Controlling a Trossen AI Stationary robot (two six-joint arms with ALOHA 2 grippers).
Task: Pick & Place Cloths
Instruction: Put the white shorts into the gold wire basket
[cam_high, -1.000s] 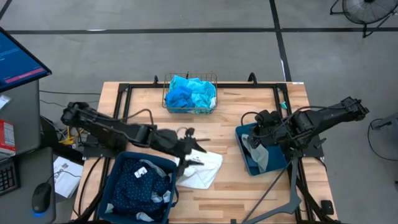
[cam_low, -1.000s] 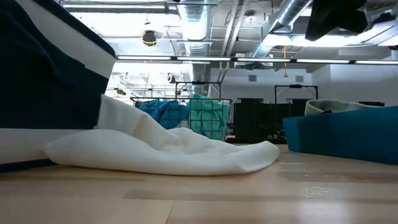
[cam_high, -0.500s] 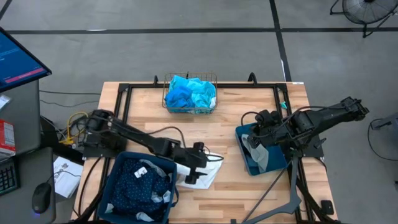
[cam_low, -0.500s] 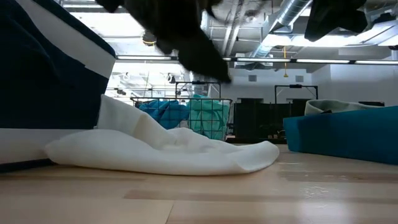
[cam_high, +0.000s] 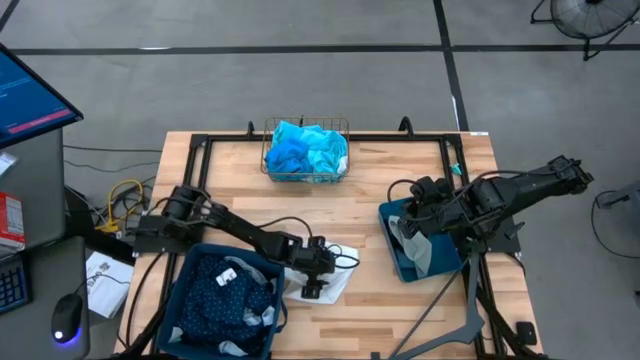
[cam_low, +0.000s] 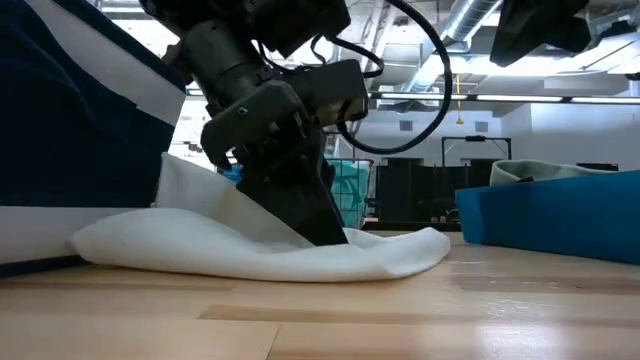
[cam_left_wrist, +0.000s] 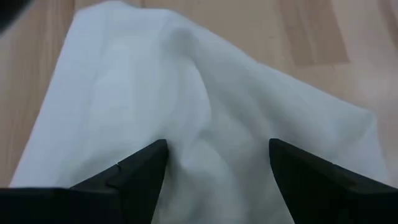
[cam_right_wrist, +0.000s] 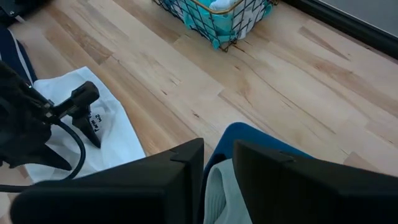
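Note:
A white cloth (cam_high: 341, 268) lies flat on the table beside the left teal bin (cam_high: 262, 262); it also shows in the low view (cam_low: 250, 255) and fills the left wrist view (cam_left_wrist: 205, 93). My left gripper (cam_high: 312, 287) is open and down on it (cam_low: 325, 236) (cam_left_wrist: 216, 147). My right gripper (cam_high: 408, 212) (cam_right_wrist: 217, 163) hangs narrowly open above the right teal bin (cam_high: 392, 262), touching nothing. That bin holds a pale grey cloth (cam_high: 413, 246). A navy dotted cloth (cam_high: 215, 295) fills the left bin. My left gripper stands open on the white cloth, both fingertips (cam_left_wrist: 155, 152) resting on its upper surface near the middle (cam_left_wrist: 211, 134). The fingers come from above, slanting down from the table's left (cam_low: 300, 190). The cloth lies flat on the table, with soft wrinkles between the tips.
A gold wire basket (cam_high: 305, 128) at the far edge holds turquoise and bright blue cloths (cam_high: 305, 152). Bare wood lies between the white cloth and the right bin (cam_low: 550, 215). A black frame rail (cam_high: 330, 137) runs along the table's far side.
My left arm has swung toward the table's near edge and come down onto the white cloth, entering the low view from above. The cloth has kept its place and shape. My right arm has stayed still.

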